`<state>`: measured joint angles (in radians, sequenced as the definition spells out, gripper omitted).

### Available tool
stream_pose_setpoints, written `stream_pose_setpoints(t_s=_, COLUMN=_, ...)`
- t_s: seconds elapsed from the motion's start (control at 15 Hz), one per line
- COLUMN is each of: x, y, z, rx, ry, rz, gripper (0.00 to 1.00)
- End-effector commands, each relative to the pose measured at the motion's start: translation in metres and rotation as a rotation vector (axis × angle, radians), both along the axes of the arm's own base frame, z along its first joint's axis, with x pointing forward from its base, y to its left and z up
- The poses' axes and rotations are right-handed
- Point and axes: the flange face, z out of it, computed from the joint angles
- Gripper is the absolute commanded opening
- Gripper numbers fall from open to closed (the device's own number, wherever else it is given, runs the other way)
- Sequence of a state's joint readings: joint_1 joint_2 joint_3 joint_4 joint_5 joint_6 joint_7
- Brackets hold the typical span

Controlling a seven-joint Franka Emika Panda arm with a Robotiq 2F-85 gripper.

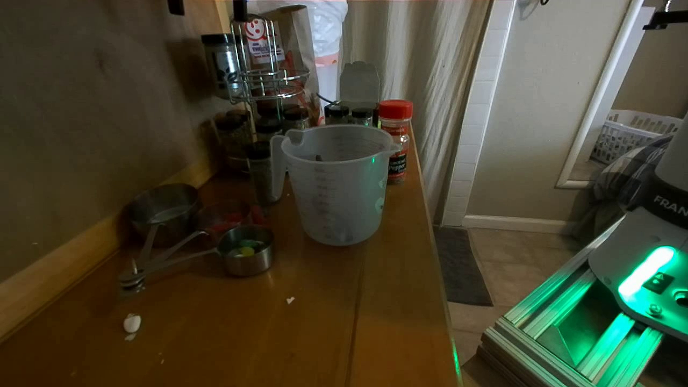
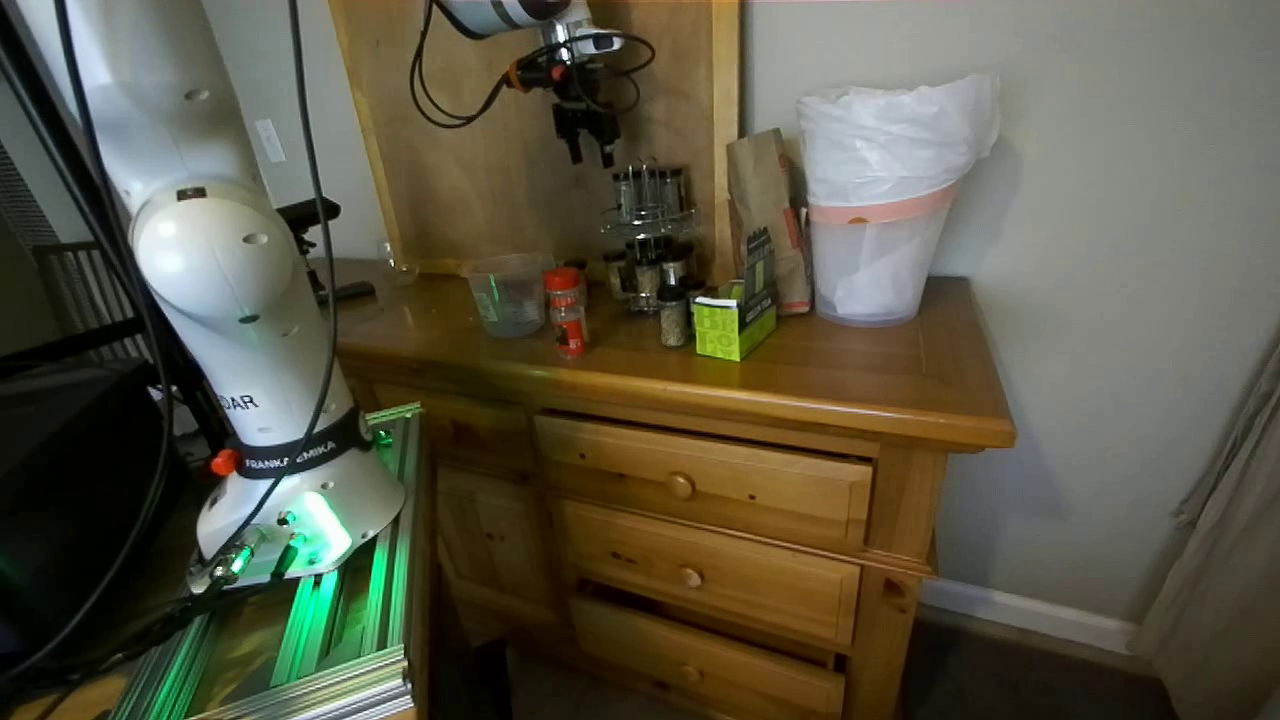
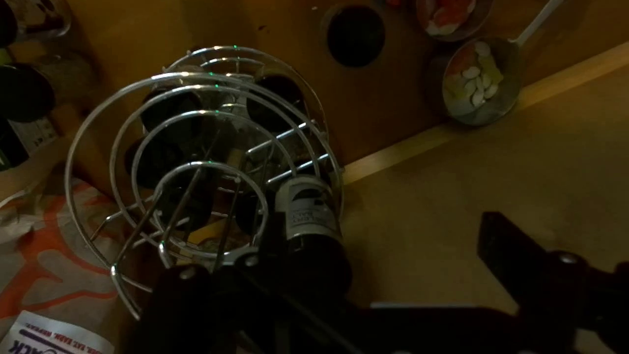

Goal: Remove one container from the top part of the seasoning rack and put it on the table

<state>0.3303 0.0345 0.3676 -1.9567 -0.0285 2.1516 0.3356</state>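
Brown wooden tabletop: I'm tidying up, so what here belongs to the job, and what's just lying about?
Job: silvery tiered wire seasoning rack; whitish cylindrical black-lidded seasoning bottle on its top tier; brown wooden tabletop.

Lying about: translucent plastic measuring cup; grey metal measuring cups; clear red-lidded pepper jar; green cardboard box; brown paper bag; translucent white-lined bin.

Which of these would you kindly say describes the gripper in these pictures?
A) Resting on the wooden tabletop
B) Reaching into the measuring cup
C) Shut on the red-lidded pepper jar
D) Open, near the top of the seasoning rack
D, because the wrist view shows the gripper with its jaws wide apart, and in an exterior view it hangs close to the top of the seasoning rack.
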Motion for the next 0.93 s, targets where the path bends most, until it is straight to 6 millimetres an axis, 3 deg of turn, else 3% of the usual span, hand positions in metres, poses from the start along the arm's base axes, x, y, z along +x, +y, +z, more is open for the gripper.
stream_pose_setpoints(t_s=0.0, x=0.009, y=0.011, z=0.000, rx=-0.019, ry=-0.098, rz=-0.080, gripper=1.00)
stream_pose_setpoints(t_s=0.27, x=0.009, y=0.006, z=0.003, rx=-0.086, ry=-0.172, rz=-0.144, gripper=1.00)
stream_pose_setpoints(t_s=0.53, x=0.012, y=0.008, z=-0.009, rx=-0.108, ry=-0.168, rz=-0.183, gripper=0.99)
stream_pose_setpoints(t_s=0.87, x=0.013, y=0.009, z=-0.018, rx=-0.103, ry=-0.147, rz=-0.212, gripper=0.89)
